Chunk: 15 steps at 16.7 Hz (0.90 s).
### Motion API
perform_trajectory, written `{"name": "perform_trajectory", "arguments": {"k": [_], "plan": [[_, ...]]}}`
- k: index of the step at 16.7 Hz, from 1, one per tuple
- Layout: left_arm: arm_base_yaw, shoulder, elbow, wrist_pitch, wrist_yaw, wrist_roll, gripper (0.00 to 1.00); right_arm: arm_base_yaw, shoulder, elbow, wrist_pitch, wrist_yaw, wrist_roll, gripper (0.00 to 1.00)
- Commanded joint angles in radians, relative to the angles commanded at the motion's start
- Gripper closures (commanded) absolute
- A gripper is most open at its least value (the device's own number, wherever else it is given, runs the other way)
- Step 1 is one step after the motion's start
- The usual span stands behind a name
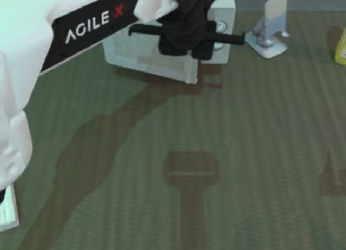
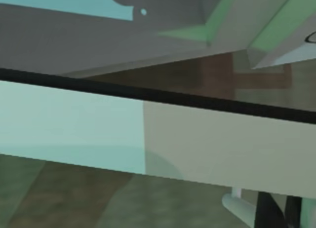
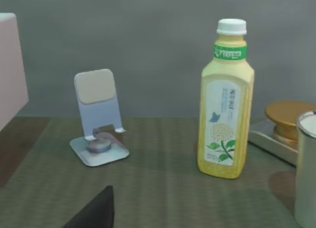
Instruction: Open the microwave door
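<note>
The white microwave [image 1: 219, 14] stands at the back centre of the table, and its side shows in the right wrist view [image 3: 10, 65]. The microwave door [image 1: 146, 58] is swung a little out from the knob panel, its free edge ahead of the front. My left arm reaches over from the left. My left gripper [image 1: 188, 47] hangs at the door's free end. In the left wrist view the door [image 2: 197, 139] crosses the frame as a slanting band. Its white bar handle [image 2: 237, 204] runs in between the black fingers [image 2: 266, 213], which are shut on it. My right gripper [image 3: 98, 213] is parked off to the right.
A phone stand [image 1: 270, 31] [image 3: 98, 119] stands just right of the microwave. A yellow drink bottle [image 1: 340, 47] [image 3: 226, 99] is at the far right edge. Beside it are a gold round knob on a tray [image 3: 289, 117] and a metal cup [image 3: 307, 164].
</note>
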Motion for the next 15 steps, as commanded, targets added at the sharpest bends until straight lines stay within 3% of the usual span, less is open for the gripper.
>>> {"name": "perform_trajectory", "arguments": {"k": [6, 15], "plan": [[0.014, -0.083, -0.128, 0.064, 0.042, 0.084, 1.0, 0.0, 0.0, 0.0, 0.0, 0.0, 0.0, 0.0], [0.014, -0.083, -0.128, 0.065, 0.042, 0.084, 1.0, 0.0, 0.0, 0.0, 0.0, 0.0, 0.0, 0.0]]}}
